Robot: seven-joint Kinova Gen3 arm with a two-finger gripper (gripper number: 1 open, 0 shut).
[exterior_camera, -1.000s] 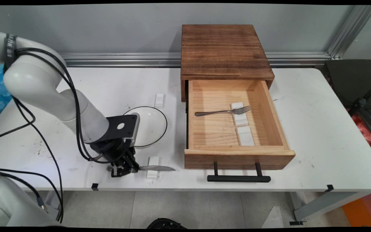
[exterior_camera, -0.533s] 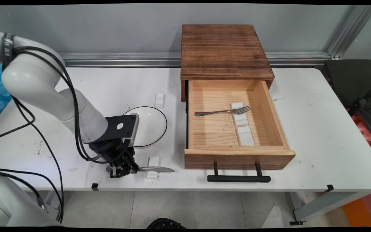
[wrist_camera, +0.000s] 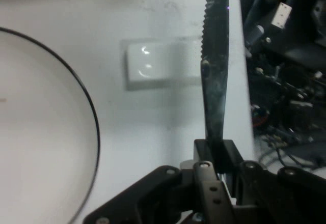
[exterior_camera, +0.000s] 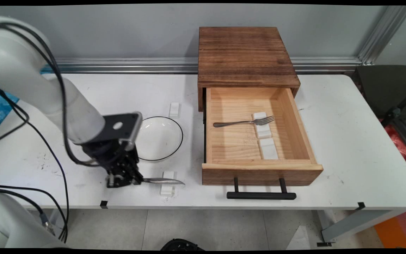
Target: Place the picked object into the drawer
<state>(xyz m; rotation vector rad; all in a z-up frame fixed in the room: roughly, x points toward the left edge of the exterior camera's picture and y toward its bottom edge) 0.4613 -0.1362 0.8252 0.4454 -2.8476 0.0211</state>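
Observation:
My gripper (exterior_camera: 123,179) (wrist_camera: 216,155) is shut on the handle of a steel table knife (exterior_camera: 164,181) (wrist_camera: 215,76). The knife is lifted a little off the table near its front edge, blade pointing right, serrated edge plain in the hand view. Its blade hangs over a small white rest block (exterior_camera: 167,187) (wrist_camera: 160,65). A white plate with a black rim (exterior_camera: 160,138) (wrist_camera: 46,132) lies just behind the gripper.
A wooden box (exterior_camera: 245,56) stands at the back with its drawer (exterior_camera: 259,169) pulled open towards the front. Inside lie a fork (exterior_camera: 243,122) and two white rest blocks (exterior_camera: 264,137). Another white block (exterior_camera: 174,110) sits behind the plate.
The gripper has risen with the knife in it, so the blade has come up off the white block. The arm's upper link has swung up.

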